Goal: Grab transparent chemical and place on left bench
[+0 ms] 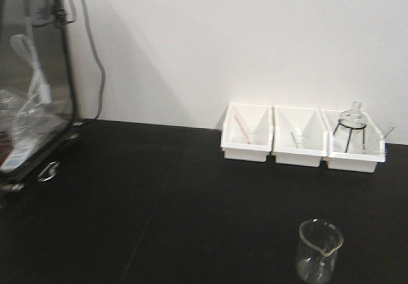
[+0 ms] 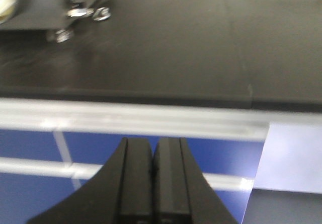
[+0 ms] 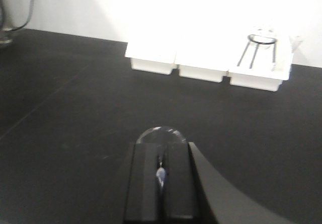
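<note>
The transparent chemical is a small clear glass beaker (image 1: 319,251) with a pouring spout. It stands upright on the right bench (image 1: 166,207), a matte black worktop backed by a white wall, at the front right. In the right wrist view only the far arc of its rim (image 3: 161,131) shows past my right gripper (image 3: 161,151). That gripper's jaws are together with a thin slit, and the beaker is centred just beyond the fingertips. My left gripper (image 2: 152,146) is shut and empty, short of the left bench's front edge (image 2: 151,97). Neither gripper shows in the front view.
Three white bins (image 1: 303,137) stand in a row at the back right; the rightmost holds a round flask on a black tripod (image 1: 352,121). A glass-walled case with metal feet (image 1: 32,92) stands at the left. A blue cabinet front (image 2: 126,153) lies below the bench edge.
</note>
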